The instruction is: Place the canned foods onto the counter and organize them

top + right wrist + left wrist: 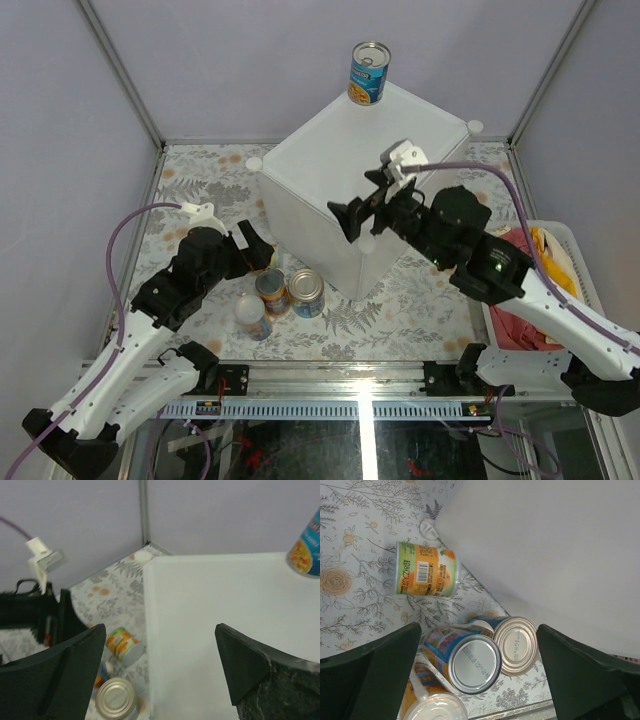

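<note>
The left hand [252,250] is held low over the flowered table [195,185], its fingers spread wide with nothing gripped between them. Below it, three upright tins are packed close together: a white-lidded tin [253,315], a blue-labelled tin [470,660] with a silver top, and a second silver-topped tin [516,645] set nearest the counter [330,165]. An orange-labelled tin [426,576] is laid on its side farther back, apart from the cluster and just beside the counter's wall. On the far corner of the counter's flat top, a blue and yellow tin [368,72] is stood upright. The right hand [358,205] is held above the counter's near part, fingers likewise wide apart and empty. At the far right, a white basket [572,245] of cloths is seen.
</note>
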You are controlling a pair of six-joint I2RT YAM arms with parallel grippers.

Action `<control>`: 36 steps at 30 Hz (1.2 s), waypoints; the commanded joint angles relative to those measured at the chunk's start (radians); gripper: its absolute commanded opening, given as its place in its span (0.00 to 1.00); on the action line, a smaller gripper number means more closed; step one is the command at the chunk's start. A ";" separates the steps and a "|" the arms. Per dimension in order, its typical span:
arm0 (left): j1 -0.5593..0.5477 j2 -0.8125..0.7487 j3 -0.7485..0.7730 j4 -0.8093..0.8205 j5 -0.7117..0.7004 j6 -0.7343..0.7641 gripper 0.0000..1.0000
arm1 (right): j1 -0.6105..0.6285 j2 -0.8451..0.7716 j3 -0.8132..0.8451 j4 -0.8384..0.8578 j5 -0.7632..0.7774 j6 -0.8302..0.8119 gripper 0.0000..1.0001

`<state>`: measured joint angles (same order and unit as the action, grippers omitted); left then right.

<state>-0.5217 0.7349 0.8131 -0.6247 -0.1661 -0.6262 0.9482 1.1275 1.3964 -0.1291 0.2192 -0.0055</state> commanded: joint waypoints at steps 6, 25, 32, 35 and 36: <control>0.004 0.018 0.008 0.013 -0.017 -0.030 1.00 | 0.245 -0.164 -0.205 -0.142 0.041 0.040 0.96; 0.005 0.011 0.028 -0.034 -0.019 -0.019 1.00 | 0.498 -0.104 -0.769 0.378 0.368 0.078 0.97; 0.004 0.006 0.025 -0.043 -0.008 -0.011 1.00 | 0.512 -0.030 -0.840 0.500 0.407 0.123 1.00; 0.005 0.005 0.024 -0.047 -0.003 -0.006 1.00 | 0.518 0.018 -0.864 0.571 0.428 0.134 0.99; 0.004 0.007 0.026 -0.049 -0.003 -0.003 1.00 | 0.520 0.035 -0.873 0.596 0.432 0.138 0.99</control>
<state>-0.5217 0.7521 0.8131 -0.6537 -0.1761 -0.6544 1.4540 1.1126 0.5533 0.2928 0.5865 0.0914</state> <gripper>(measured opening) 0.997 0.993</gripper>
